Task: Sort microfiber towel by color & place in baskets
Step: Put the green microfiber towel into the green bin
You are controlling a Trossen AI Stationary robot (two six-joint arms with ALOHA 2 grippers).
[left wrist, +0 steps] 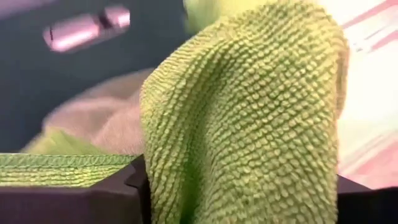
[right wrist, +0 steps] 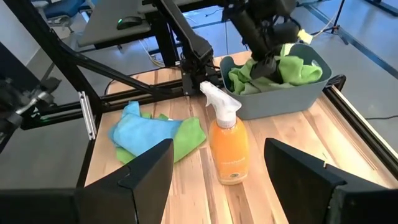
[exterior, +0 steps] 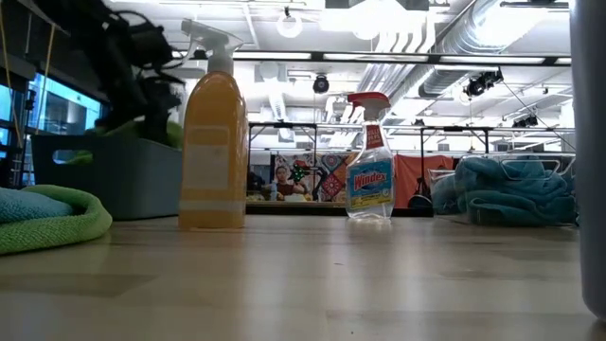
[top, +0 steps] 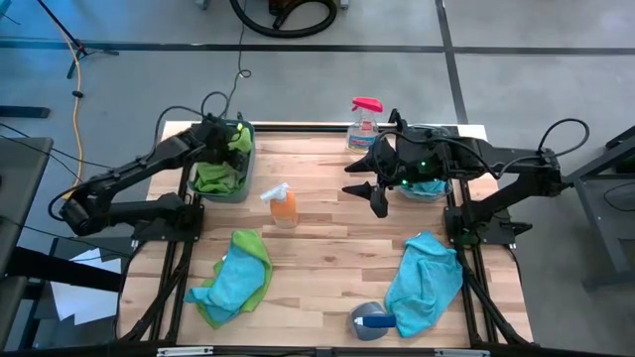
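Left gripper (right wrist: 268, 62) sits over the dark teal basket (top: 241, 186) at the far left of the bench (top: 327, 248), with a green towel (left wrist: 249, 118) draped across its fingers; whether they clamp it, I cannot tell. That towel is nubby microfiber: light, limp, clingy, likely to snag on the fingers. Right gripper (top: 371, 190) hovers mid-bench, fingers wide and empty, beside the clear basket (top: 429, 188) holding blue cloth. Near left, a blue-and-green towel heap (top: 233, 278); near right, a blue towel (top: 425, 283). Best pinched at a raised fold. The orange spray bottle (top: 283, 204) is hard, smooth plastic.
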